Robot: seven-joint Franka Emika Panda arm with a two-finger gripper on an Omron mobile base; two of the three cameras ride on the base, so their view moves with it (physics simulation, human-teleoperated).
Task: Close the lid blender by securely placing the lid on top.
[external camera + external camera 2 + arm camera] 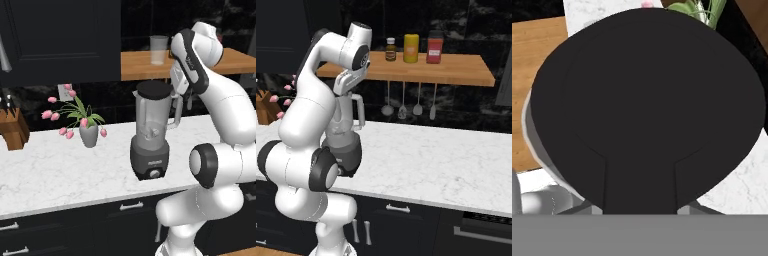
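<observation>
The blender [150, 142] stands on the white marble counter [50, 170]: a translucent grey jar with a side handle on a dark base with a front knob. The black round lid [154, 90] lies level over the jar's mouth; I cannot tell whether it is fully seated. My gripper [173, 94] reaches in from the right at lid height and is shut on the lid's tab. In the hand view the lid [647, 100] looms very close, its tab running down to the gripper [639, 209]. In the right base view my arm covers the lid area and left edge of the blender [350, 150].
A vase of pink tulips [89, 132] and a knife block [12, 129] stand left of the blender. A wooden shelf [456, 70] behind carries a clear cup [159, 49] and three jars [411, 48]. Utensils [403, 107] hang under it. Counter stretches right.
</observation>
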